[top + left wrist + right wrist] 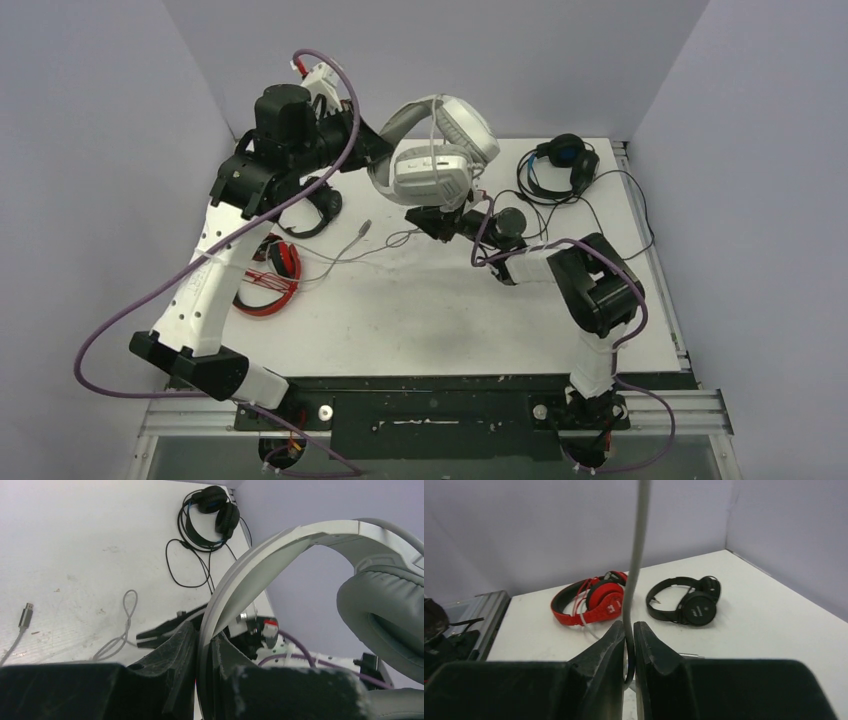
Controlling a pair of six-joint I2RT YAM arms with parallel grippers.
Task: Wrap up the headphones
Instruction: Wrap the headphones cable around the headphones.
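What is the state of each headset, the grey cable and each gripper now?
white-grey headset: lifted off the table, headband clamped.
grey cable: pinched, running straight up.
red-and-black headset: lying on the table.
small black headset: lying on the table.
black-and-blue headset: lying on the table, cable loose.
left gripper: shut on the white-grey headset.
right gripper: shut on the grey cable.

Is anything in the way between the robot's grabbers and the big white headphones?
Nothing visible is in the way. The left gripper is shut on the white headphones, clamping the headband. The right gripper pinches their grey cable.
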